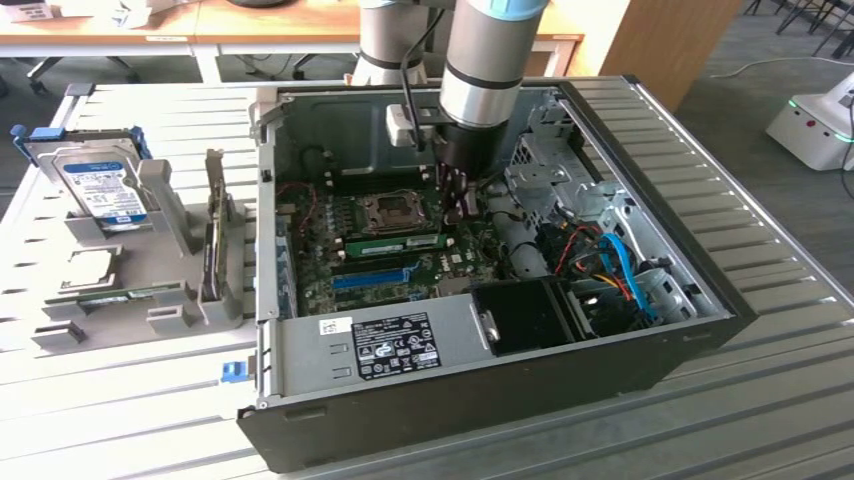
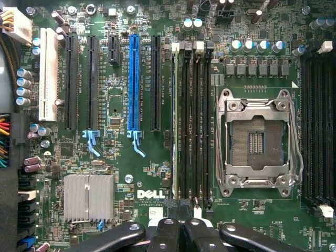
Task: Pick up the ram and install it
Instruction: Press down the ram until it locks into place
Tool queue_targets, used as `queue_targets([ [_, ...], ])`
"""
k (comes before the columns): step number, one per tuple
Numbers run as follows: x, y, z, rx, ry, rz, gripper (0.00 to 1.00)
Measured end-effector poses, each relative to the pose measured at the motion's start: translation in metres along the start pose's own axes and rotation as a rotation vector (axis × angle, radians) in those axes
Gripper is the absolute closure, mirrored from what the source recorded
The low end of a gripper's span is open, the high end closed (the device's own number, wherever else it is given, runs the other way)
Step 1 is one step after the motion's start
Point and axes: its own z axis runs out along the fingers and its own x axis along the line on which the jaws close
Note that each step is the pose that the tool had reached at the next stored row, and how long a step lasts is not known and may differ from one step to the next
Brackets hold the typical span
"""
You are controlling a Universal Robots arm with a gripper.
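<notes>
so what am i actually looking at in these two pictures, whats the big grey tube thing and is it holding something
The grey tube is a robot arm reaching down into an open black desktop computer case that lies on a slatted metal table. One picture is taken from a camera beside the table. The other comes from a camera on the arm's wrist, looking straight down at the green motherboard, with its long blue slot and square silver processor socket. The black gripper is shut; nothing can be seen held in it. A green memory stick already sits on the board. A blue-labelled silver hard drive stands in a grey holder outside the case.

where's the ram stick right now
In the exterior view, one ram stick lies seated on the motherboard inside the open computer case, just below the CPU socket and above the blue slot.
</notes>
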Motion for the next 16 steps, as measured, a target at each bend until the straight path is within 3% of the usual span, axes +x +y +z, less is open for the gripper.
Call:
queue_targets([
  [16, -0.0002, -0.0001, 0.0028, 0.0001, -0.0003, 0.0, 0.89],
])
